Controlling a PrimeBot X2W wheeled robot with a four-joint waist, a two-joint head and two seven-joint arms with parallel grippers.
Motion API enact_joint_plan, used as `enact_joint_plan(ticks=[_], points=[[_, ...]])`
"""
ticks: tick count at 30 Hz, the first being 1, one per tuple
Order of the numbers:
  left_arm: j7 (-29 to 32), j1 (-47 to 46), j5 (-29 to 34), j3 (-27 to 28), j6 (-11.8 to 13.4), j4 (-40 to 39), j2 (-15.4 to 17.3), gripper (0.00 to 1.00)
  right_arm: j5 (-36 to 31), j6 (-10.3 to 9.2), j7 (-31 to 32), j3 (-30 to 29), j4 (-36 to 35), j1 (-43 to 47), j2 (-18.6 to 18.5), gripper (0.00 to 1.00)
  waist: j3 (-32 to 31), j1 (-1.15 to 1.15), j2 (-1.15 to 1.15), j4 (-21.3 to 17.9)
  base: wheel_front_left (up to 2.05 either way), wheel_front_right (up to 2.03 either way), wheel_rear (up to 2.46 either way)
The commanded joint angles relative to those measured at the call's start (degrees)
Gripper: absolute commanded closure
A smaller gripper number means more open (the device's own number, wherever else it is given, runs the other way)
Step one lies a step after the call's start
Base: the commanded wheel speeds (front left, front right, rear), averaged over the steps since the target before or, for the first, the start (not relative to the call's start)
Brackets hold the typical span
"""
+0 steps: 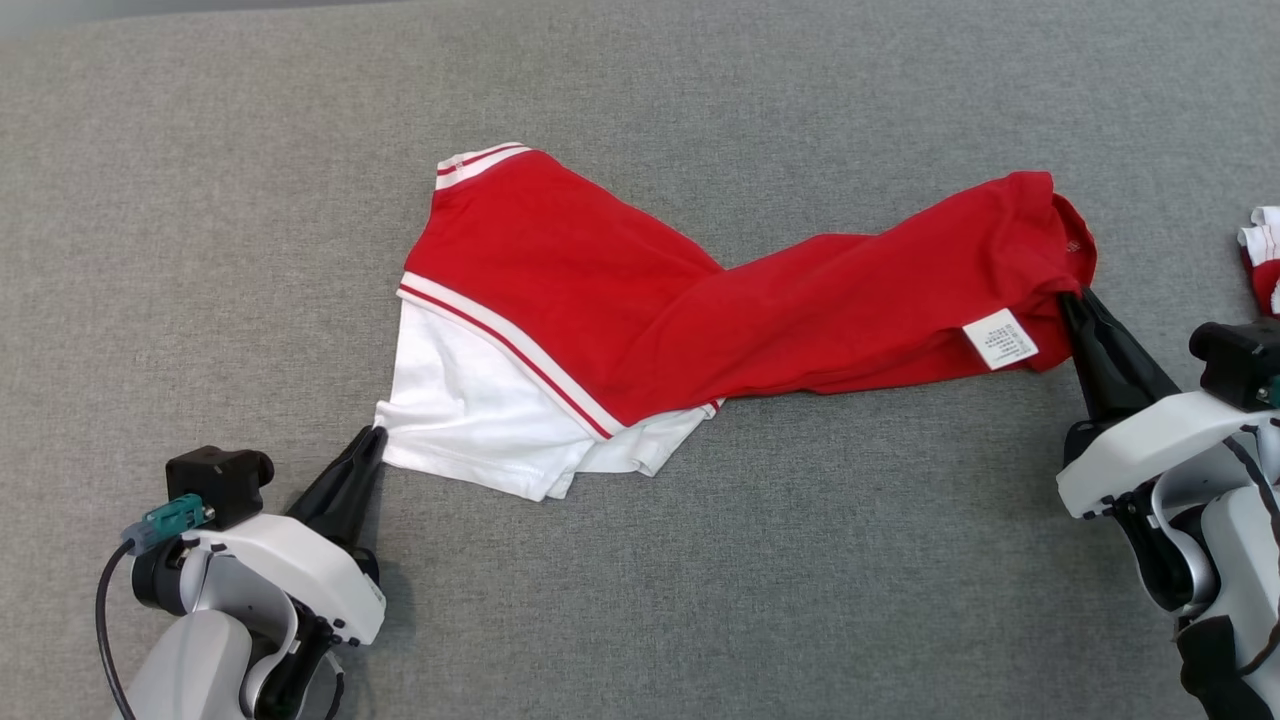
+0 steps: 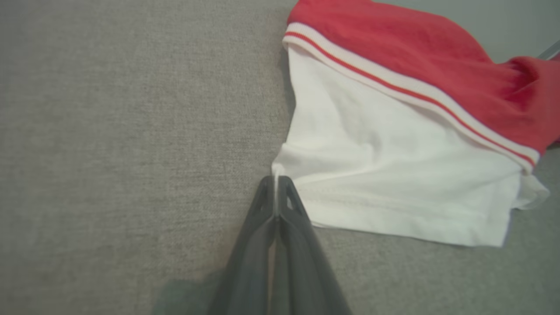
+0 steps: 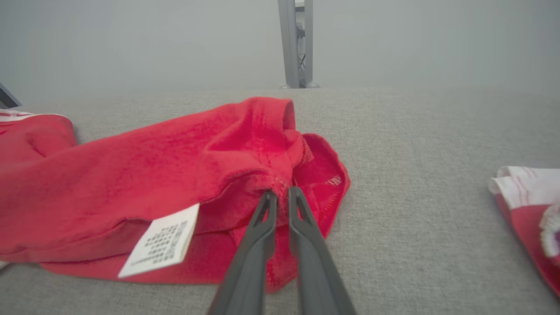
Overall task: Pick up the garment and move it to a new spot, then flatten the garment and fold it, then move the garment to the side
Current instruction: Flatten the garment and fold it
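Bright even light, faint shadows, wrist-view bg hazy.

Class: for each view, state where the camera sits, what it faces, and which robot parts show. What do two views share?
Head view: on the head, looking down at the garment on grey cloth; left gripper, right gripper show.
Left wrist view: on the left wrist, along its fingers, at the garment's white corner.
Right wrist view: on the right wrist, along its fingers, at the red end.
Shared: head and right wrist views show the label.
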Motion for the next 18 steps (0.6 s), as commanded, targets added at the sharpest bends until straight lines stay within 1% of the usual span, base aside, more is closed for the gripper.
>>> enact_joint_plan(ticks=[1, 4, 8, 10, 14, 18], points=[[-0.1, -0.2, -0.4, 0.1, 0.3, 1.3, 0.8, 1.0, 0.7, 0.0, -0.9, 0.4, 1.0, -0.9, -0.5, 1.0, 0.0, 0.0, 0.0, 0.2, 0.0, 0.0, 0.0], [-1.4, -0.8, -0.5, 0.0, 0.3, 1.2, 0.9, 1.0, 1.6, -0.01, -2.3, 1.0, 2.1, -1.6, -1.1, 1.0, -0.1, 0.0, 0.0, 0.4, 0.0, 0.0, 0.0], [-3.5, -1.3, 0.1, 0.4, 0.4, -0.2, 1.1, 1.0, 2.4, -0.01, -4.3, 1.0, 1.6, -1.9, -1.7, 1.0, -0.4, 0.0, 0.0, 0.4, 0.0, 0.0, 0.0], [-5.0, -1.6, 0.4, 0.8, 0.9, -2.0, 1.4, 1.0, 2.7, -0.01, -5.6, 0.7, 0.2, -1.8, -2.2, 1.0, -0.9, 0.0, 0.0, 0.3, 0.0, 0.0, 0.0], [-7.5, -1.9, 1.8, 2.1, 2.8, -8.1, 2.7, 1.0, 3.3, -0.01, -6.6, -0.7, -4.4, -1.0, -3.1, 1.0, -2.1, 0.0, 0.0, 0.0, 0.0, 0.0, 0.0], [-8.6, -2.7, 2.3, 3.9, 4.9, -17.9, 3.6, 1.0, 3.9, -0.01, -5.8, -2.1, -11.5, -0.5, -4.0, 1.0, -3.5, 0.0, 0.0, -0.2, 0.0, 0.0, 0.0]])
